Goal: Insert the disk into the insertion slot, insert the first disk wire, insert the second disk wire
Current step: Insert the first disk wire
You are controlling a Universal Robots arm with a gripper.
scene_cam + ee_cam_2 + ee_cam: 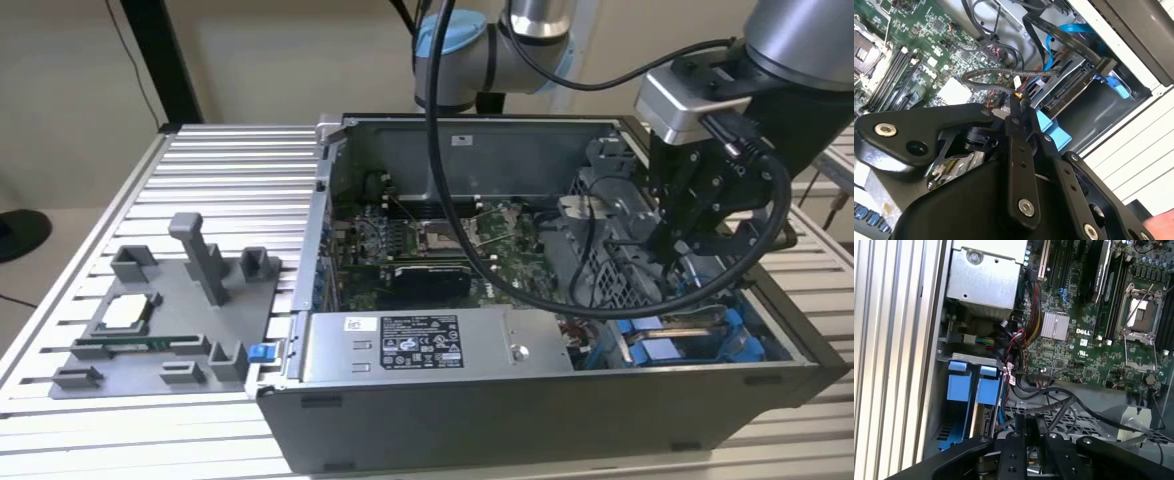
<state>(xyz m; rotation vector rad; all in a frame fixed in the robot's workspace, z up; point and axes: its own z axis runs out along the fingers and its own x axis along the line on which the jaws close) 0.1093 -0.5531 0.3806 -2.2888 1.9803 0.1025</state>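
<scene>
My gripper (677, 252) reaches down into the open computer case at the exterior view's right, just above the drive bays. In both wrist views its black fingers are pressed together (1020, 102) (1027, 422), shut on the end of a black sleeved disk wire (989, 74) that loops away toward the motherboard. The disk (1068, 94) lies in the insertion slot (974, 357), its blue carrier (960, 386) (657, 348) showing close beyond the fingertips. The wire's plug is hidden between the fingers.
The silver power supply box (407, 345) (984, 275) sits beside the bays. Loose cable bundles (1021, 340) and a blue data cable (1069, 30) crowd the gap toward the motherboard (441, 235). A grey fixture tray (160, 320) stands on the slatted table (227, 170).
</scene>
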